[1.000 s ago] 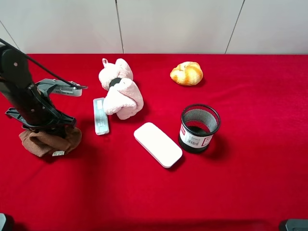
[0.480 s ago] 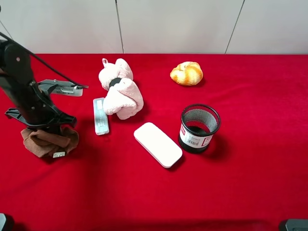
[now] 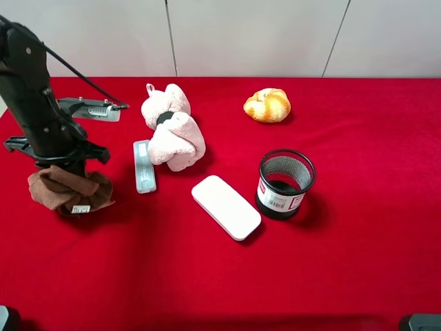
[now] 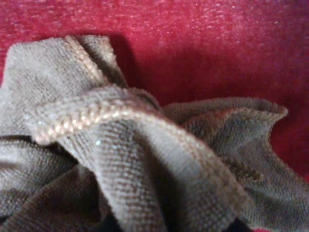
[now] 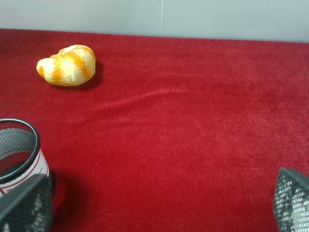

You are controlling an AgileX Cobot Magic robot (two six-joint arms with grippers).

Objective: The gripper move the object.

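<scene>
Close-range microfibre cloth (image 4: pixel 145 164), brown, fills most of the view, bunched in thick soft folds, a pale stitched hem (image 4: pixel 82 118) ridging across one raised fold, with blurred red tabletop (image 4: pixel 217 48) showing beyond its edges.

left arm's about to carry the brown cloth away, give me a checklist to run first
1. Left gripper shut on the brown cloth: ok.
2. Cloth fully off the red table cover: cannot tell, low folds hang near it.
3. White label free of snags: ok.
4. Path toward the middle: not ok, a pale slim case and pink plush toy sit close by.
5. Right gripper open and away from the cloth: ok.
</scene>
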